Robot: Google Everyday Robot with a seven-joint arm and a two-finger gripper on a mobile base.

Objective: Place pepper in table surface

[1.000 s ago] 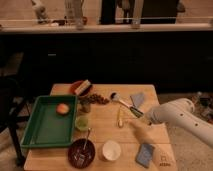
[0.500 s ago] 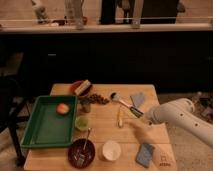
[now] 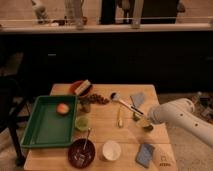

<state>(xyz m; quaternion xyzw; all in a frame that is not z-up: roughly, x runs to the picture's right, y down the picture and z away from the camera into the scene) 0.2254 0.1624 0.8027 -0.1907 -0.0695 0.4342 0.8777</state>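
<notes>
The pepper [image 3: 145,123] is a small olive-green lump at the right side of the light tan wooden table surface [image 3: 105,131], right at or just above the wood. My gripper [image 3: 140,118] sits at the end of the white arm [image 3: 180,119], which reaches in from the right. The gripper is directly at the pepper and low over the table. I cannot tell whether the pepper rests on the wood or is held.
A green tray [image 3: 45,131] with an orange fruit [image 3: 62,108] lies at the left, with a lime cup [image 3: 81,122] beside it. A yellow stick [image 3: 120,117], a spoon [image 3: 121,102], a blue cloth [image 3: 137,98], a dark bowl [image 3: 80,153], a white cup [image 3: 111,150] and a grey-blue item [image 3: 145,154] lie around.
</notes>
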